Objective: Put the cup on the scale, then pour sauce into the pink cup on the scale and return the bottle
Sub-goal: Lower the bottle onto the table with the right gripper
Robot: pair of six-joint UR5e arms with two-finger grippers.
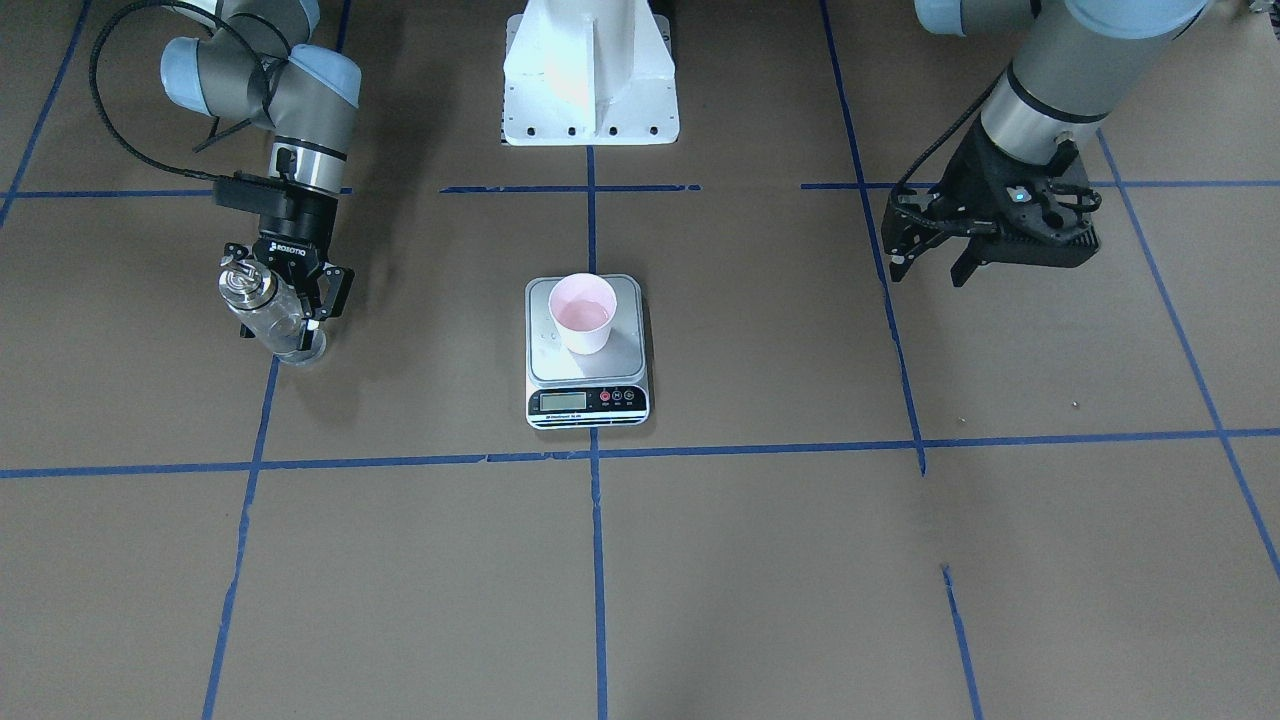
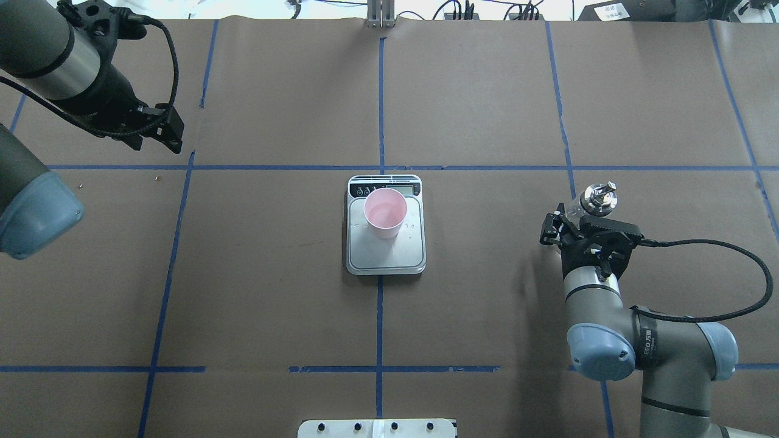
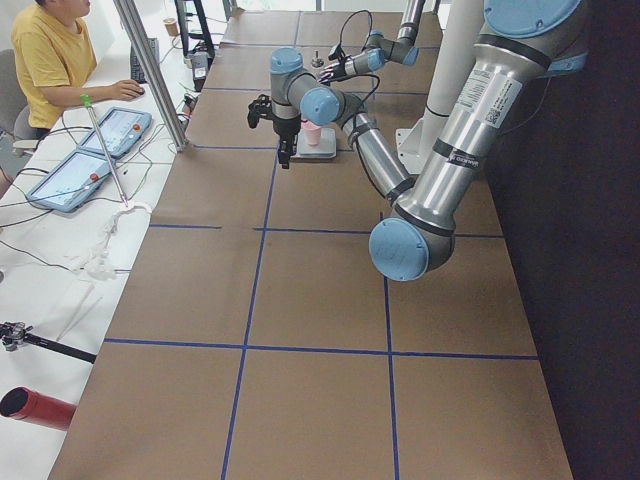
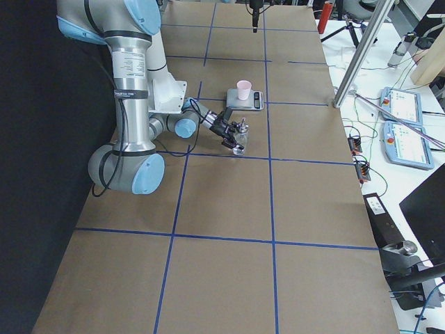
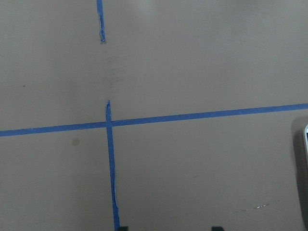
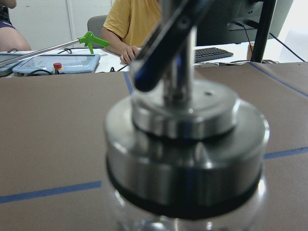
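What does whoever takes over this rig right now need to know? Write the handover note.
Right claw: shut on the bottle, held upright, low over the table, on the robot's right of the scale. I cannot tell if its base touches down.
Left claw: open, empty, hovering well clear of the scale.
Cup: upright on the scale's platform, apparently with some sauce inside.
Done: cup placed; the pour seems made.
Left: set the bottle down upright and release it.
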